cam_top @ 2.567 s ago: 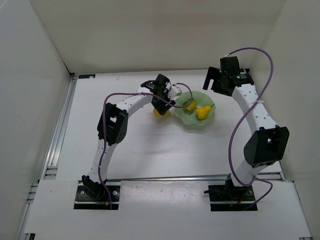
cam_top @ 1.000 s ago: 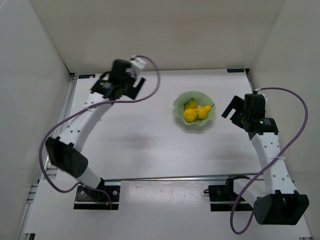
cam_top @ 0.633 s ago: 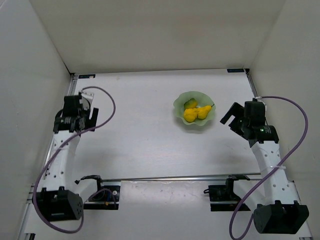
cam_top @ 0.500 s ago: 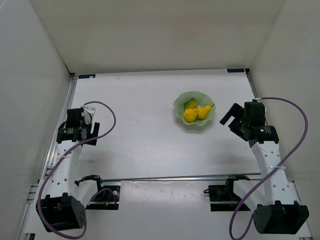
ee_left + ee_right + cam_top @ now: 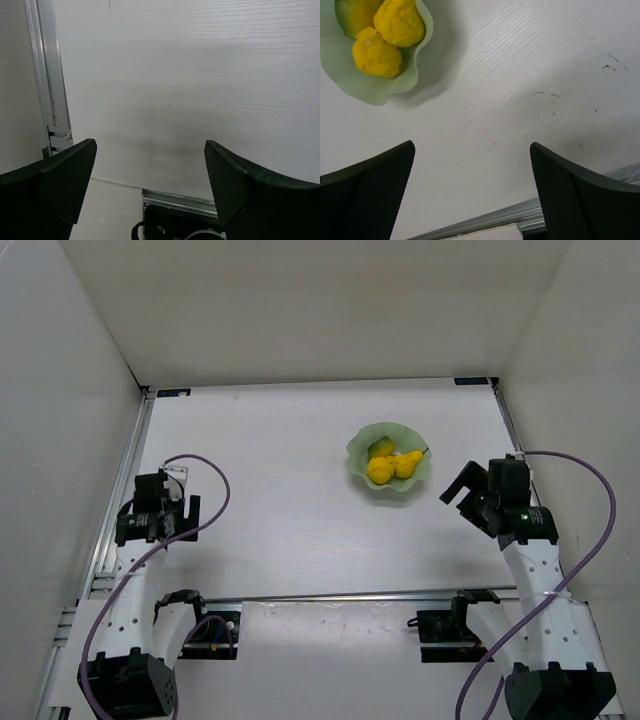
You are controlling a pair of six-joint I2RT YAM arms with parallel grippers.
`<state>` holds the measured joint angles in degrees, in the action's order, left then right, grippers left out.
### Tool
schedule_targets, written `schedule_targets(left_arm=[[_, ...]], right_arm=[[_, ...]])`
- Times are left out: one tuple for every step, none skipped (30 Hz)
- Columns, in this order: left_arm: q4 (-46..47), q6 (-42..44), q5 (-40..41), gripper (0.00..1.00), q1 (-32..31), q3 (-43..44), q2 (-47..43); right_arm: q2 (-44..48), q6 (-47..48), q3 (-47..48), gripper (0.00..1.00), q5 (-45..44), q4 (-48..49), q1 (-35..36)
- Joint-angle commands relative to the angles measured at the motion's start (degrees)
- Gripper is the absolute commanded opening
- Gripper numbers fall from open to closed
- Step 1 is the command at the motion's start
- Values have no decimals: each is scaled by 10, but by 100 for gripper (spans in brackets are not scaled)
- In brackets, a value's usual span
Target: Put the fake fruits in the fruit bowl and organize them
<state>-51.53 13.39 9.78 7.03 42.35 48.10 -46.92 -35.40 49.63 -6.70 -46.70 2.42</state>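
Note:
The pale green scalloped fruit bowl point(image 5: 358, 453) sits on the table at the back right of centre. In it lie the yellow pear point(image 5: 407, 462), the round yellow fruit point(image 5: 379, 471) and the dark green-and-yellow fruit point(image 5: 380, 447). The right wrist view shows the bowl point(image 5: 370, 90) at top left, with the green fruit point(image 5: 355, 12) and two yellow fruits point(image 5: 400, 22) touching. My right gripper point(image 5: 458, 483) point(image 5: 472, 145) is open and empty, to the right of the bowl. My left gripper point(image 5: 157, 528) point(image 5: 150, 144) is open and empty at the near left, far from the bowl.
An aluminium rail point(image 5: 122, 490) runs along the table's left edge and also shows in the left wrist view point(image 5: 50, 75). A front rail point(image 5: 340, 595) crosses near the arm bases. White walls enclose the left, back and right sides.
The round yellow fruit went from the table beside the bowl into the bowl. My left arm swung away to the near left. My right arm drew back to the right and nearer.

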Motion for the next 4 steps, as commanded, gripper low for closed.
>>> schedule_targets(left_arm=[[15,-13,-4,100,3,-12,-15],[15,-6,-4,100,3,-12,-15],[15,-6,-13,100,3,-12,-22],[15,-6,-13,100,3,-12,-29]], right_arm=[[11,1,-8,100,-5,-6,0],[11,1,-13,100,-5,-6,0],[11,8,-13,100,-5,-6,0],[11,9,-13,100,-5,-6,0]])
